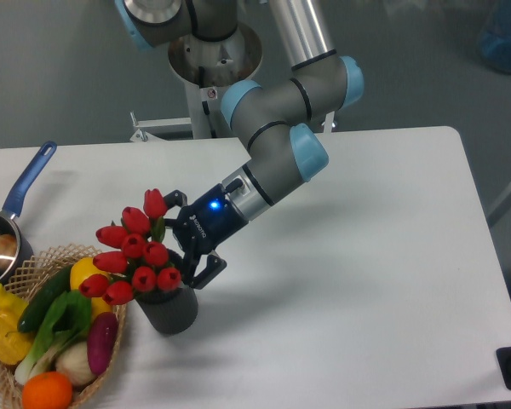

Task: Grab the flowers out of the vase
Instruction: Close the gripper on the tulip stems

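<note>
A bunch of red tulips, the flowers (134, 252), stands in the dark grey vase (169, 310) at the table's front left. The blooms lean left over the basket. My gripper (180, 243) reaches in from the right at bloom height, just above the vase's mouth. It is open: one finger shows behind the bunch near the top bloom, the other in front by the vase's rim. The stems are hidden by blooms and fingers, so I cannot tell whether the fingers touch them.
A woven wicker basket (19, 263) of vegetables and fruit sits against the vase's left side. A blue-handled steel pot (2, 239) stands at the far left edge. The arm (272, 153) slants down from the back centre.
</note>
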Tool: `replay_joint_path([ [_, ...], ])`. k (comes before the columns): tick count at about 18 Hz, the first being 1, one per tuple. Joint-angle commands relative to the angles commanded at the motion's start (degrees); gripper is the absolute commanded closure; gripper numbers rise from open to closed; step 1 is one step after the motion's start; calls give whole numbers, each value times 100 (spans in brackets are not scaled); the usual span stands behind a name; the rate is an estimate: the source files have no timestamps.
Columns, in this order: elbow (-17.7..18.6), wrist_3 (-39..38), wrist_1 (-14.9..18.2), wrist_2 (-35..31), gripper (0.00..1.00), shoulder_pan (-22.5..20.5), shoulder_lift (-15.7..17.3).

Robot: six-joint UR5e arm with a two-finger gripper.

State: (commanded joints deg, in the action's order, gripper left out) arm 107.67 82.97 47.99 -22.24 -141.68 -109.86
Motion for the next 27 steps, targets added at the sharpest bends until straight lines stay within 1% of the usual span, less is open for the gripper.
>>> replay_joint_path([
  [7, -44, 0, 0, 0, 0, 9, -26],
  [11, -88, -18, 0, 17, 4, 35, -44],
  [19, -114, -9, 0, 18, 4, 70, -123],
  [22, -114, -18, 0, 18, 10, 79, -123],
  [23, -123, -18, 0, 18, 15, 70, -132],
  [27, -123, 0, 0, 158, 16, 70, -141],
])
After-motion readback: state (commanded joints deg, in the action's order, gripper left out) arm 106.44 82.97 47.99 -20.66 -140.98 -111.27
